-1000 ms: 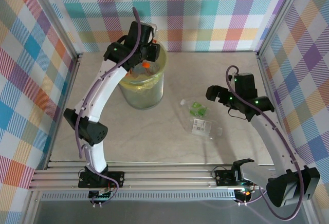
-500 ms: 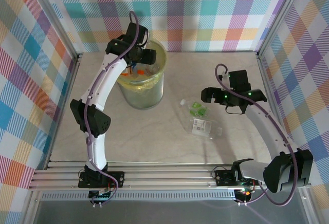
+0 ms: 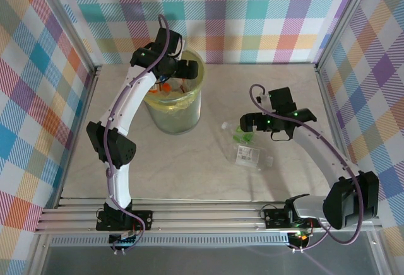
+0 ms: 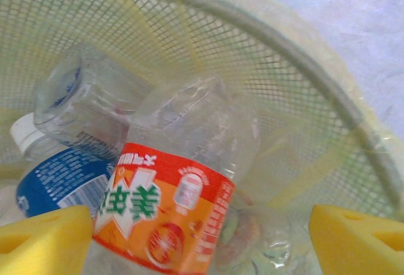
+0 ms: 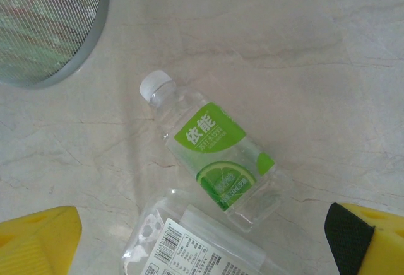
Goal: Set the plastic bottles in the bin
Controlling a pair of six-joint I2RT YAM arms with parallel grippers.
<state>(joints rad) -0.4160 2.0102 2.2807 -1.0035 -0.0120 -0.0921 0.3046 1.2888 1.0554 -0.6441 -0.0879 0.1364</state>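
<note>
Hovering over the bin (image 3: 180,118), the left gripper (image 4: 201,243) keeps its jaws spread wide and grips nothing. Inside the bin, below it, an orange-labelled bottle (image 4: 173,215) lies against a blue-labelled bottle (image 4: 57,183) and a clear crushed bottle (image 4: 88,95). Right of the bin, over the table (image 3: 284,86), the right gripper (image 5: 202,240) hangs with jaws wide apart above a green-labelled bottle (image 5: 218,161). A white-labelled bottle (image 5: 189,253) lies just beside that one, slightly farther from the bin.
</note>
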